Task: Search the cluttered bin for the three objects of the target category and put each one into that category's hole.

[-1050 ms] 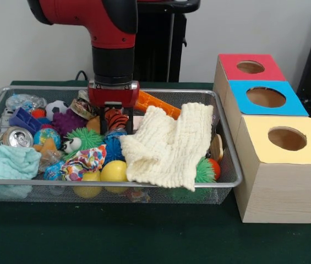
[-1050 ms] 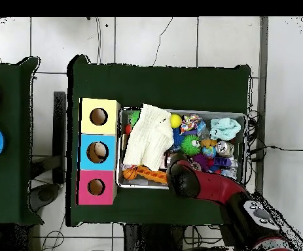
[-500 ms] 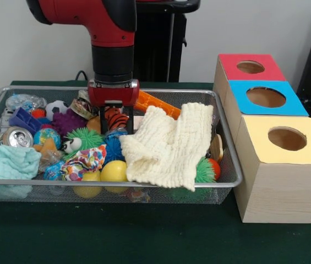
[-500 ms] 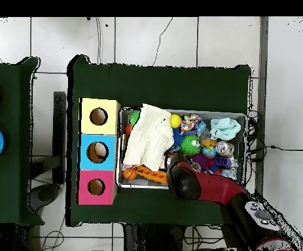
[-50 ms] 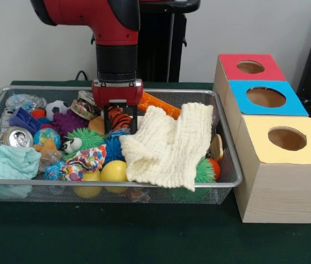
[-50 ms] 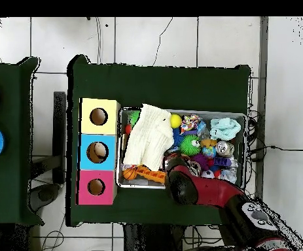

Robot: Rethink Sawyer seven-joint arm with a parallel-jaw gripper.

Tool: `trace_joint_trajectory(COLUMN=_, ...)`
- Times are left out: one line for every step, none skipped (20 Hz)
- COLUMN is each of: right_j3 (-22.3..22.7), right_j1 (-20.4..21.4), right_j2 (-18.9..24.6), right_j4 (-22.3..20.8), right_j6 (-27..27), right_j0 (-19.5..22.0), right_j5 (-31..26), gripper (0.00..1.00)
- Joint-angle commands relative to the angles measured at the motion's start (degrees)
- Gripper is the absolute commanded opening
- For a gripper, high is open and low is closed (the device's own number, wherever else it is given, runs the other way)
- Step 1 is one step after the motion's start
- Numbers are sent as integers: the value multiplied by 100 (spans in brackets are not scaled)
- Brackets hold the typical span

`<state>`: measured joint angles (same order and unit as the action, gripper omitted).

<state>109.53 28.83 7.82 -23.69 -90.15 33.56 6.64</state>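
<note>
The red and black arm reached down into the wire mesh bin (image 5: pixel 228 165), which sat on the green-covered desk (image 5: pixel 144 236). Its claw (image 5: pixel 120 120) held an orange, black-striped tiger toy (image 5: pixel 120 119) between its two black fingers (image 5: pixel 132 118), closed against the toy's sides, at the back of the bin just above the clutter. A cream knitted cloth (image 5: pixel 169 146) lay draped over the bin's right half, with an orange plastic piece (image 5: pixel 156 103) beyond it against the far rim. Left of the cloth sat a yellow ball (image 5: pixel 113 171), a green spiky ball with eyes (image 5: pixel 82 139), a purple spiky ball (image 5: pixel 67 120), a small globe ball (image 5: pixel 46 135), a drink can (image 5: pixel 15 137) and a pale teal cloth (image 5: pixel 5 162) in the near left corner. Beside the bin stood a wooden box (image 5: pixel 279 187) with three holes, topped red (image 5: pixel 250 67), blue (image 5: pixel 266 97) and yellow (image 5: pixel 287 138). In the overhead view the arm covered the claw, and the blue-topped hole (image 6: pixel 98 152) showed something pale inside.
</note>
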Motion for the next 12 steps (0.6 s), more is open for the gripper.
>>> trace_joint_trajectory(right_j3=143, right_j1=-318, right_j2=254, right_j4=-253, right_j6=-752, right_j0=145, right_j5=31, gripper=100)
trace_joint_trajectory(right_j3=150, right_j1=-312, right_j2=247, right_j4=-239, right_j6=-750, right_j0=144, right_j5=10, gripper=100)
trace_joint_trajectory(right_j3=155, right_j1=-301, right_j2=236, right_j4=-236, right_j6=-750, right_j0=137, right_j5=15, gripper=100)
trace_joint_trajectory(right_j3=160, right_j1=-286, right_j2=209, right_j4=-213, right_j6=-754, right_j0=110, right_j5=-6, gripper=100)
trace_joint_trajectory(right_j3=164, right_j1=-276, right_j2=206, right_j4=-198, right_j6=-753, right_j0=107, right_j5=-30, gripper=100)
trace_joint_trajectory(right_j3=162, right_j1=-268, right_j2=215, right_j4=-196, right_j6=-743, right_j0=112, right_j5=-53, gripper=100)
trace_joint_trajectory(right_j3=159, right_j1=-270, right_j2=225, right_j4=-196, right_j6=-736, right_j0=122, right_j5=-65, gripper=100)
trace_joint_trajectory(right_j3=158, right_j1=-266, right_j2=238, right_j4=-189, right_j6=-731, right_j0=134, right_j5=-97, gripper=100)
trace_joint_trajectory(right_j3=156, right_j1=-269, right_j2=245, right_j4=-188, right_j6=-727, right_j0=140, right_j5=-107, gripper=100)
trace_joint_trajectory(right_j3=157, right_j1=-266, right_j2=239, right_j4=-183, right_j6=-725, right_j0=134, right_j5=-121, gripper=100)
trace_joint_trajectory(right_j3=160, right_j1=-258, right_j2=235, right_j4=-181, right_j6=-723, right_j0=131, right_j5=-130, gripper=100)
trace_joint_trajectory(right_j3=173, right_j1=-250, right_j2=227, right_j4=-185, right_j6=-728, right_j0=126, right_j5=-117, gripper=100)
